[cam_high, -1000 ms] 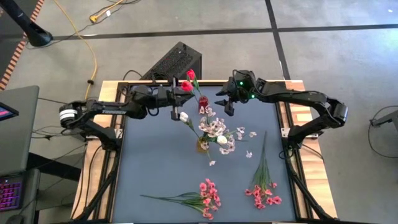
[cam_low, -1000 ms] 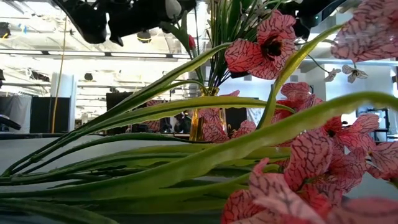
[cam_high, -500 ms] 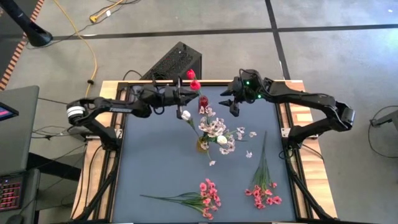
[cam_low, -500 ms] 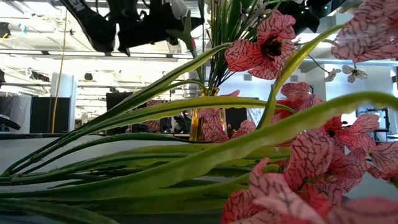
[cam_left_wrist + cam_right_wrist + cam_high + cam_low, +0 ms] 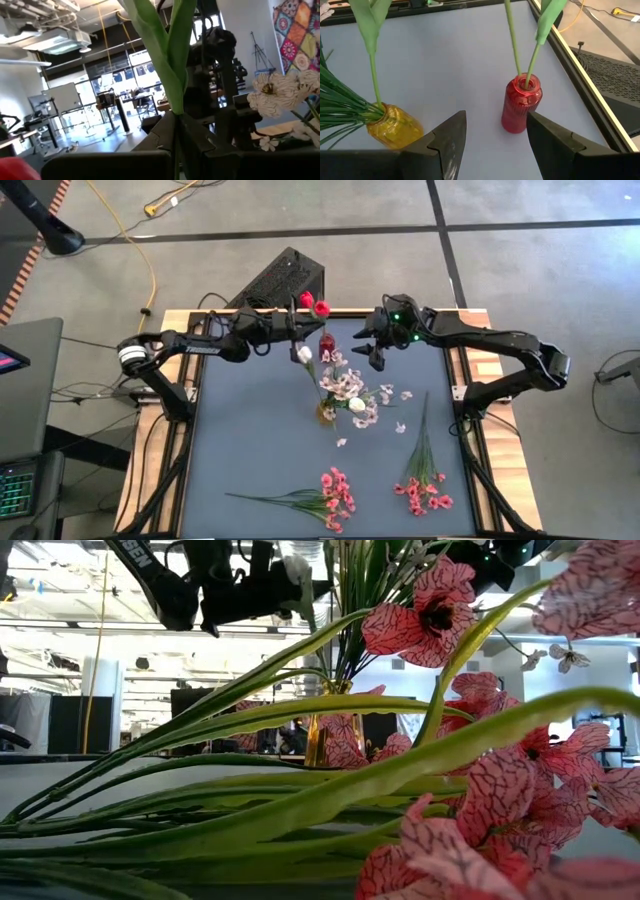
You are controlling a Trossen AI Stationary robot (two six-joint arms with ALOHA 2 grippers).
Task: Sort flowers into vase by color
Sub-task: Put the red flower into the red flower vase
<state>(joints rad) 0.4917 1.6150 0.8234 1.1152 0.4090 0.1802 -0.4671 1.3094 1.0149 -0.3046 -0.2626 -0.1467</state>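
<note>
My left gripper (image 5: pixel 297 335) (image 5: pixel 176 125) is high over the table's far middle, shut on a leafy green flower stem. A white bud (image 5: pixel 304 354) (image 5: pixel 292 565) sits right beside its fingertips. Two red rosebuds (image 5: pixel 322 308) stand just beyond, over the red vase (image 5: pixel 327 345) (image 5: pixel 520 105), which holds two stems. The yellow vase (image 5: pixel 326 413) (image 5: pixel 395 127) holds pale pink-white blossoms (image 5: pixel 345 385) and one leaning stem. My right gripper (image 5: pixel 372 348) (image 5: pixel 496 135) hangs open beside the red vase, on its right. Two bright pink sprays (image 5: pixel 335 492) (image 5: pixel 425 490) lie on the mat's near part. My left gripper pinches the green stem (image 5: pixel 175 112) between its two fingers, where two long leaves part. The fingers reach in level from the table's left and lie across the stem, which runs upright and clear of the table. Its flower head is above the wrist view.
Loose pale blossoms (image 5: pixel 400 427) lie on the mat near the yellow vase. A black box (image 5: pixel 285 280) stands past the table's far edge. Bare mat (image 5: pixel 250 440) lies left of the vases. In the low view, pink flowers and leaves (image 5: pixel 430 615) fill the foreground.
My left gripper has moved toward the table's right and slightly toward its far edge, staying shut. The white bud and one red rosebud shifted the same way, the rosebud ending up over the red vase. My right gripper drifted slightly right and stayed open.
</note>
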